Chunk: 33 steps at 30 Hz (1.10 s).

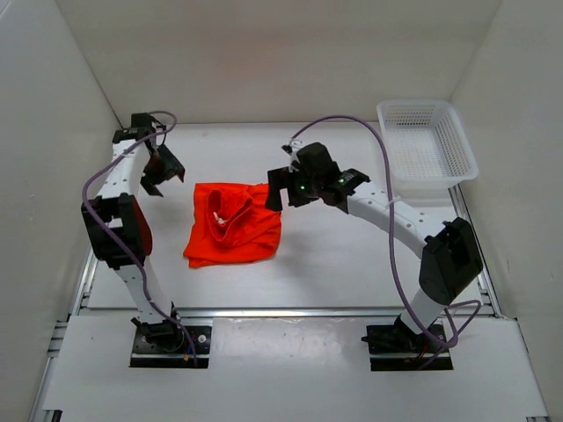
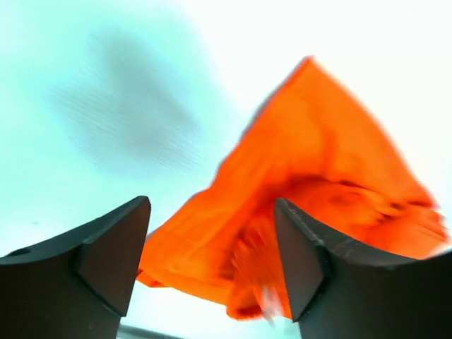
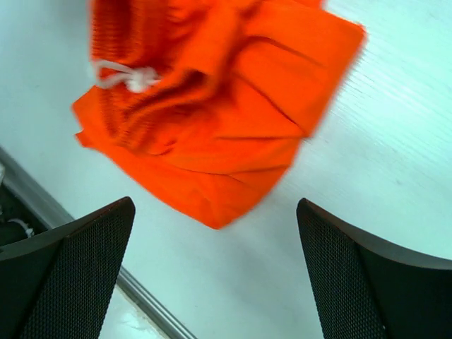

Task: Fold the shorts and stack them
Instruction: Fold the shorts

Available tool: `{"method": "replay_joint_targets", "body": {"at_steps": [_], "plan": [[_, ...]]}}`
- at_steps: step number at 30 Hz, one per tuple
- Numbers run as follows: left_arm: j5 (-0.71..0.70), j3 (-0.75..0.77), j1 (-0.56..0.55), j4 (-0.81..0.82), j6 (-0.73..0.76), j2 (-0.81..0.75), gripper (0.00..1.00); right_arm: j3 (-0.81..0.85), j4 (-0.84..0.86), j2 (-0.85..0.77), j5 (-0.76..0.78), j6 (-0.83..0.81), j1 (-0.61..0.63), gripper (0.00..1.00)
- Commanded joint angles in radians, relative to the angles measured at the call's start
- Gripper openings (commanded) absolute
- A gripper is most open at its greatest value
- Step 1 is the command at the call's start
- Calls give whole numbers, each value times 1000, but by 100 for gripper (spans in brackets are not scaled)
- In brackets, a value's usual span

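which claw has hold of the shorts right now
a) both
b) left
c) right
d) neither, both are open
D: in the wrist views the left claw and the right claw are both spread open with nothing between their fingers, and the shorts lie crumpled on the table.

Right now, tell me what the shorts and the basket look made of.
The shorts: soft matte fabric, likely a knit; it creases, folds and shows fine ribbing near the drawstring. The basket: probably white moulded plastic, given its rigid lattice walls.
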Motion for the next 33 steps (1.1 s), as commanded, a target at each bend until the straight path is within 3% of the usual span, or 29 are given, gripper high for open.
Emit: {"method": "replay_joint_targets", "body": {"at_steps": [1,6,8,10,13,21,29,33], "plan": [[-65,65,-72,-58,37,-152,80,-103,28,-40,1,41,-44,100],[-4,-137,-236,74,61,-322,78,-147,-16,-62,-9,67,-122,100],[85,-196,-274,114,83,-380,82,-157,-25,-62,-9,67,-135,100],[107,-219,-337,103,101,-348,100,-157,-35,-62,-18,67,-144,100],[-3,-231,-385,77,71,-298,100,-157,-45,-51,-18,67,-144,100],[-42,-242,-385,123,32,-155,100,-179,-76,-42,-28,56,-144,100],[-33,-210,-342,134,52,-70,60,-217,-85,-72,-8,47,-153,100],[-33,-191,-319,109,70,-81,22,-217,-72,-19,-116,38,-179,100]]}}
